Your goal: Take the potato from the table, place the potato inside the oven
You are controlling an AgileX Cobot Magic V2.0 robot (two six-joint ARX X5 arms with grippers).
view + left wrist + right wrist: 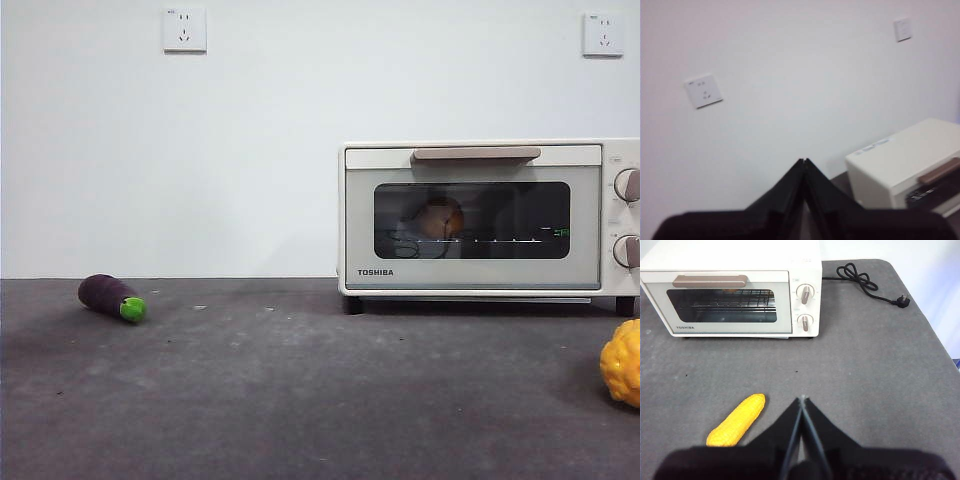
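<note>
- Sitting inside the closed oven (480, 215), the potato (441, 217) shows to you as an orange shape behind the dark glass, on the wire rack.
- Your left gripper (804, 161) is clenched, raised and facing the wall, holding nothing.
- Your right gripper (802, 398) is clenched too, above the table (865, 365), beside a yellow corn cob (737, 421).
- An eggplant (111, 297) lies far left.

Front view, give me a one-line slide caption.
Potato sits inside the closed oven; eggplant and yellow corn lie on the table.
</note>
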